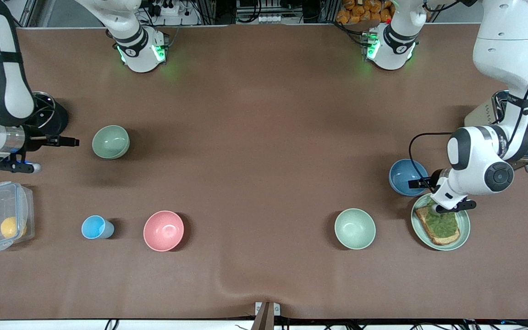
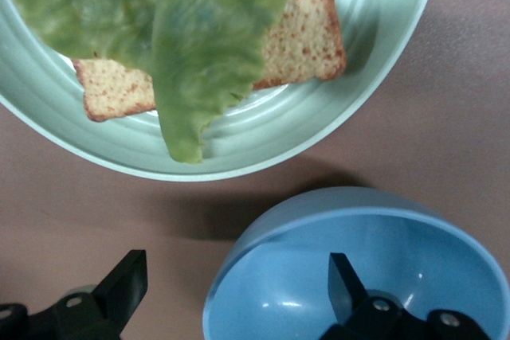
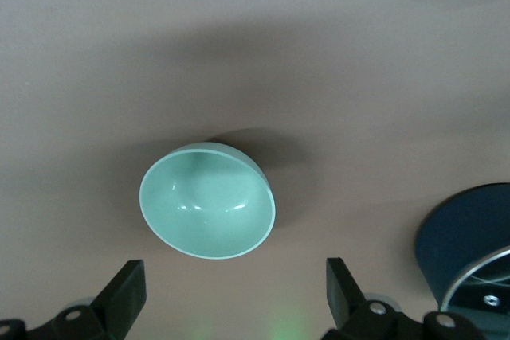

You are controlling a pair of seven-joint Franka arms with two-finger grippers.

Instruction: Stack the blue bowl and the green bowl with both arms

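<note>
On the table: 2 pale green bowls, 1 blue bowl, 1 pink bowl, 1 cup, 1 plate, 1 lidded box.
Blue bowl [image 1: 405,176]: at the left arm's end, at 11 o'clock from and just beside the green plate [image 1: 463,229], which carries 1 toast with 1 lettuce leaf.
Green bowl [image 1: 354,228]: at 7 o'clock from the blue bowl, apart from it, upright.
Second green bowl [image 1: 111,141]: toward the right arm's end, at 11 o'clock from the pink bowl [image 1: 163,230].
Light-blue cup [image 1: 96,227]: beside the pink bowl.
Clear box [image 1: 2,216]: holds 1 yellow round thing.
Left gripper [image 2: 239,284]: spread wide, 1 finger inside the blue bowl, 1 outside its rim.
Right gripper [image 3: 235,292]: spread wide, holding nothing, over bare table beside the second green bowl.
</note>
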